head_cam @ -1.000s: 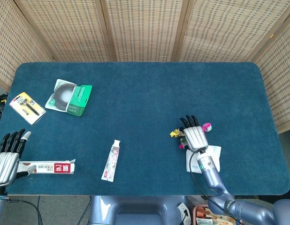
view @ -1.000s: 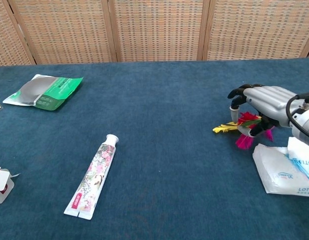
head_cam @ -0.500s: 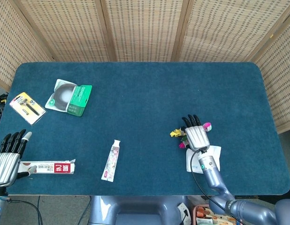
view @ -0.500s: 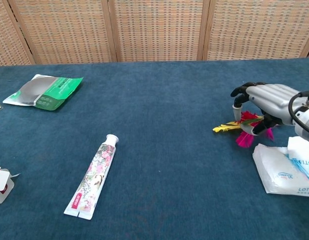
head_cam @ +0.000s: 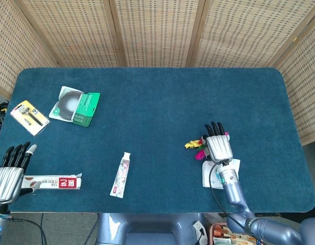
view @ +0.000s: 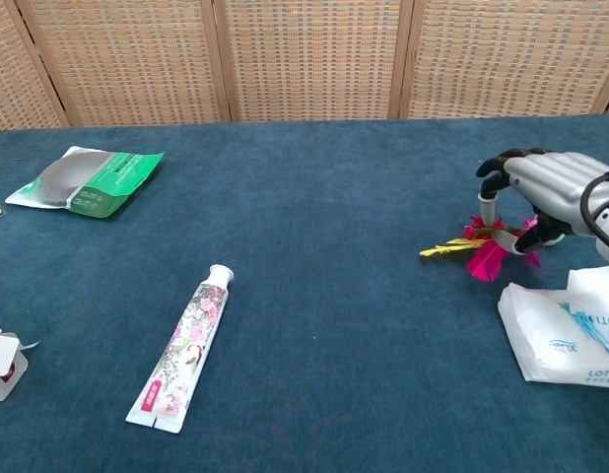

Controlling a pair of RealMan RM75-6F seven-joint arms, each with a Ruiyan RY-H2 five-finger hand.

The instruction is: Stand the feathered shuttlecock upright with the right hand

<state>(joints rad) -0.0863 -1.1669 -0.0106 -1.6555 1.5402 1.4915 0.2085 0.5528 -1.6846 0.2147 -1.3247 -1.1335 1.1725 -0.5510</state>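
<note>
Shuttlecock [view: 487, 252] is seen lying flat right of the desk's [head_cam: 147, 92] middle, loosely cupped, not gripped, by the curled right hand [view: 547, 190].

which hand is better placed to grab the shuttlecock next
Right. The right hand hovers directly over the feathered shuttlecock, fingers curled down around it. The left hand sits at the table's opposite near corner.

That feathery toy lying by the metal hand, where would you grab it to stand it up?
Probably at its base end, which sits under the right hand. The shuttlecock lies on its side, its yellow and pink feathers fanned out toward the table's middle; they look soft and would likely bend. Coming down from above, fingers either side of the base, seems best.
</note>
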